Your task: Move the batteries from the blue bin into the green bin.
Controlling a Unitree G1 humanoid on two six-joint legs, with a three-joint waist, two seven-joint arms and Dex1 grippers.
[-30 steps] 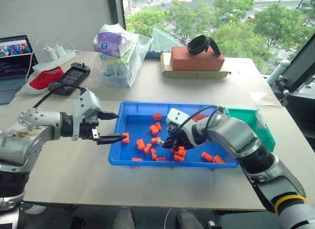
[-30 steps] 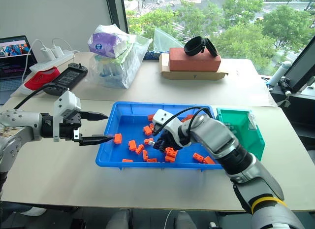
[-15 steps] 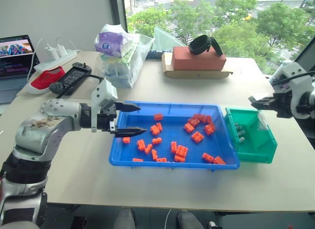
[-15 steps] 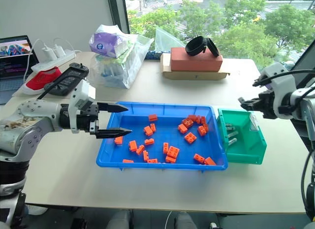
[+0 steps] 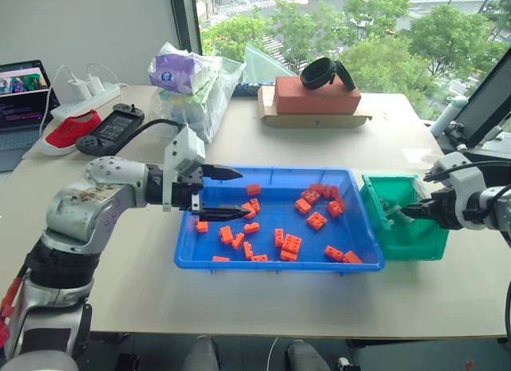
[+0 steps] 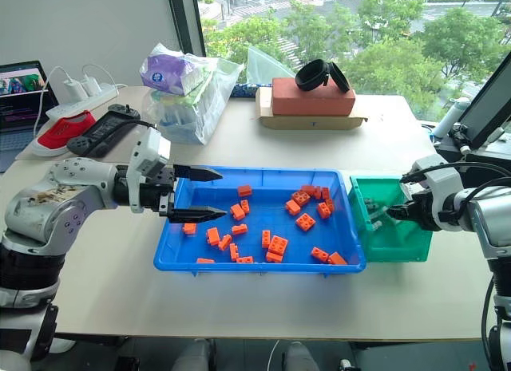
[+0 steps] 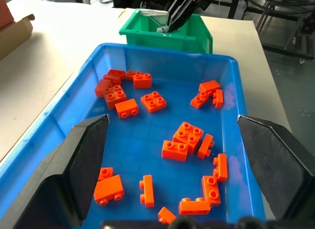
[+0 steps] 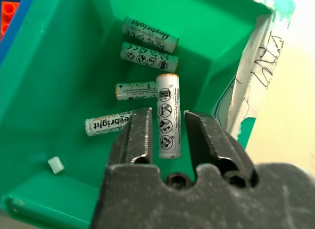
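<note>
Over the blue bin, head views: I take the blue bin (image 5: 275, 259) as my landmark on the worktop (image 5: 239, 303); orange bricks (image 5: 288, 244) lie scattered across its floor.
Left end effector, head views: my left end effector (image 5: 231, 193) hangs over the blue bin's left end, fingers spread wide, nothing between them.
Green bin, head views: the green bin (image 5: 415, 243) stands touching the blue bin's right end.
Right end effector, head views: my right end effector (image 6: 397, 214) reaches into the green bin from the side away from the blue bin.
Clutter, head views: beyond the blue bin I see a red brick block (image 5: 310, 94) on cardboard, a plastic bag (image 5: 196, 92), a power strip (image 5: 86, 96) and a laptop (image 5: 24, 88).
Left wrist view: both black fingers (image 7: 81, 155) stand far apart over the blue bin's orange bricks; the green bin sits past the blue bin's far end with my right end effector above it.
Right wrist view: five batteries (image 8: 149, 28) lie in the green bin, beside the blue bin's rim at the picture's corner.
Right end effector, wrist view: its fingers (image 8: 139, 133) stand narrowly parted on either side of one upright-lying battery (image 8: 168, 113); I cannot tell whether they touch it.
</note>
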